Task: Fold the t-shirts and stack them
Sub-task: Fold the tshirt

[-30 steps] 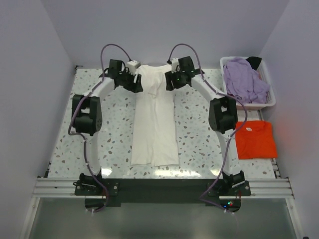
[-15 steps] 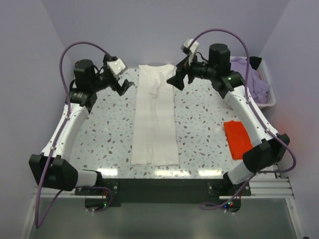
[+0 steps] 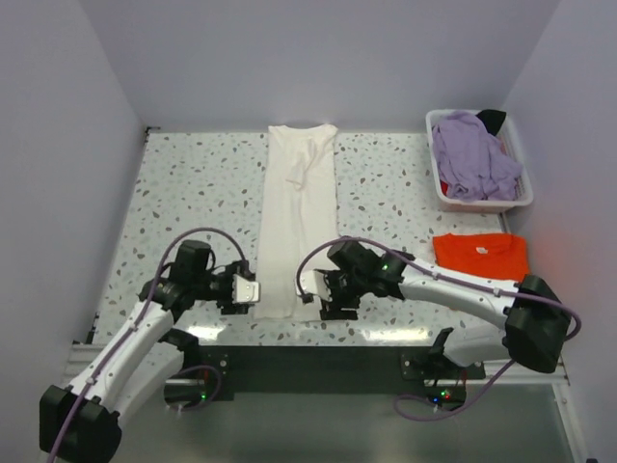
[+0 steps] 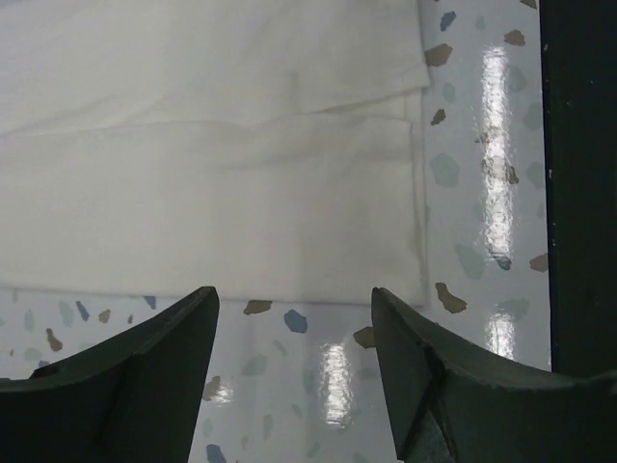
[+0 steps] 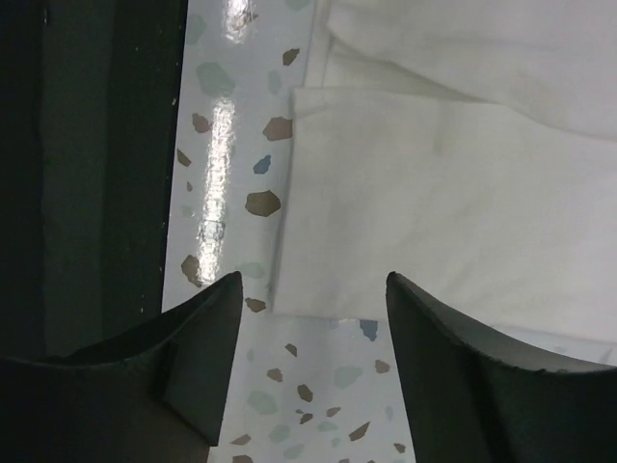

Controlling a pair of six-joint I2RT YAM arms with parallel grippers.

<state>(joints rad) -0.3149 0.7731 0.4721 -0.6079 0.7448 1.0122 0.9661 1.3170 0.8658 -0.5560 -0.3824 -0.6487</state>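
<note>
The left gripper (image 4: 294, 301) and right gripper (image 5: 314, 282) hover open and empty at the near hem corners of the cream-white t-shirt (image 3: 299, 222), a long strip down the table (image 3: 193, 193), so pinching both corners to fold looks next.

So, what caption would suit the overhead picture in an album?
Left gripper and right gripper, both open, flank the near hem of the lengthwise-folded cream-white t-shirt.

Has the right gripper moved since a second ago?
Yes. The right gripper went from the collar end of the cream-white shirt to its near hem.
</note>
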